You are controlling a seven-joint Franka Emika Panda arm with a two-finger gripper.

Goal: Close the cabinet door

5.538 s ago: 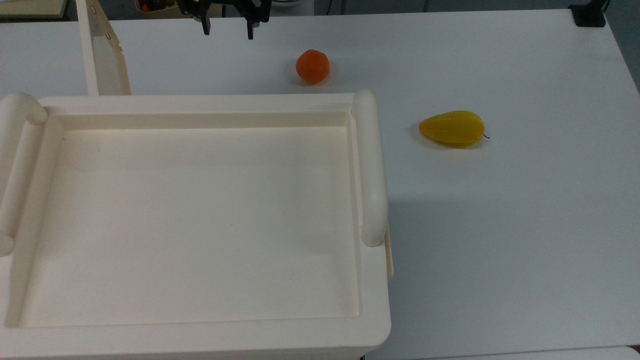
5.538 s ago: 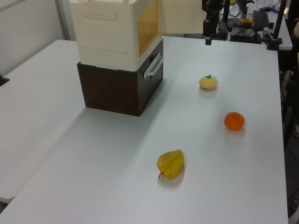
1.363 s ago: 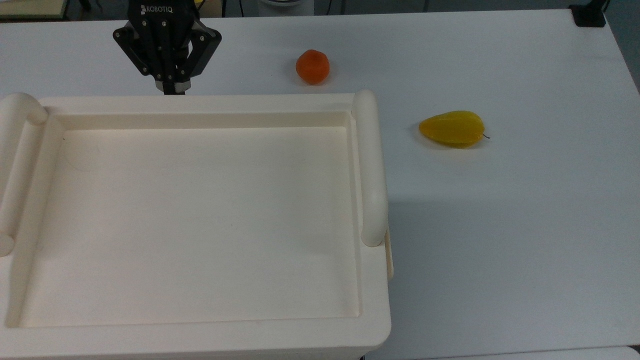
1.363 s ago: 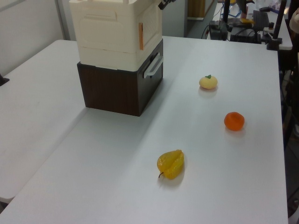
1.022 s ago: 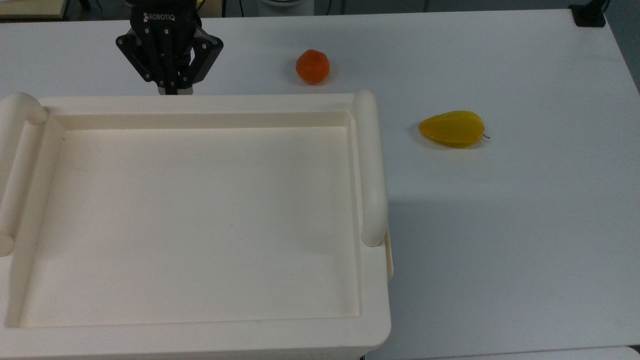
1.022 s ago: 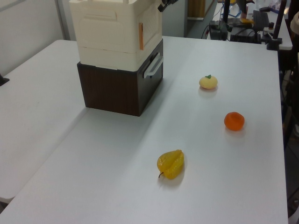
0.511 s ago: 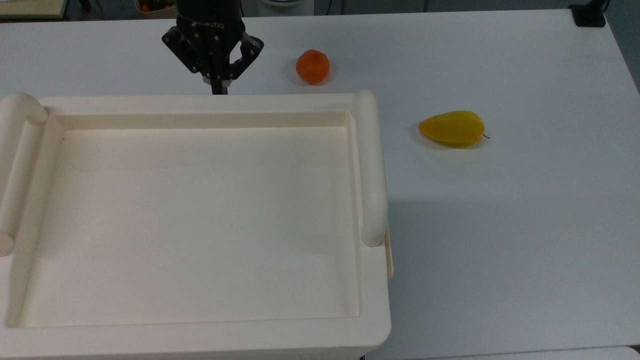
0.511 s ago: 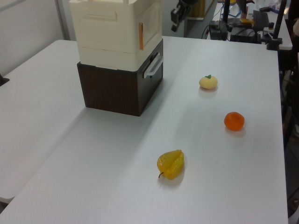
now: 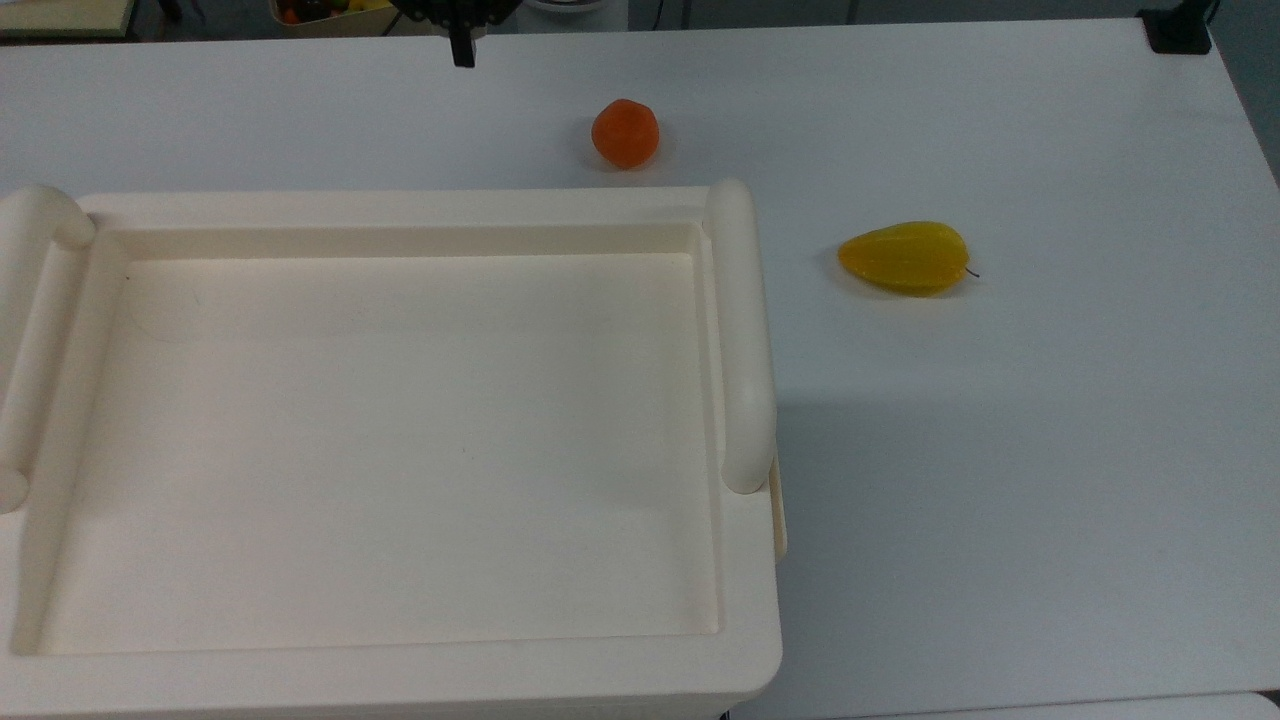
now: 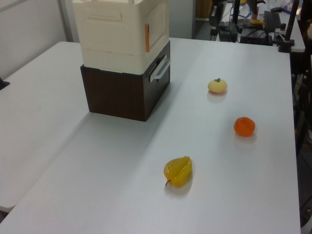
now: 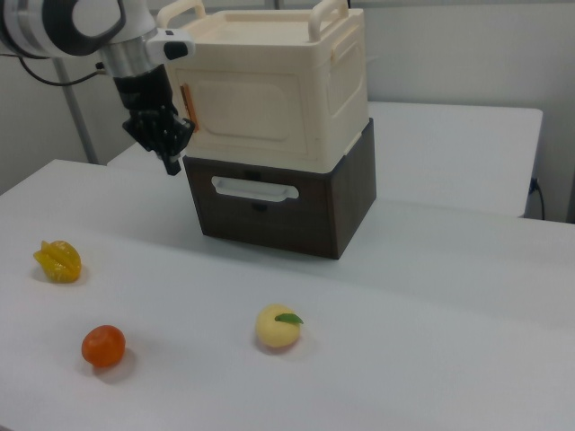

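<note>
The cabinet (image 9: 400,205) is a large cream unit with a recessed tray top and tube handles, standing on a dark brown drawer box (image 11: 278,215). Its cabinet door (image 11: 252,112) lies flush against the front in the right view, with a reddish mark on its left edge. In the left view the door (image 10: 157,24) faces right, also flush. My gripper (image 11: 171,163) hangs shut and holds nothing, just off the door's left edge in the right view and apart from it. In the top view the gripper (image 9: 462,50) sits at the upper edge, beyond the cabinet.
On the white table lie an orange (image 9: 625,132), a yellow starfruit (image 9: 905,258) and a pale peach-like fruit (image 10: 217,86). The drawer box has a white handle (image 11: 254,189). Cluttered equipment stands past the table's far end in the left view.
The door, standing open 5.5 s ago, now lies flush. Over the last second my shut gripper has drawn back from the cabinet's front, toward the top view's upper edge and right.
</note>
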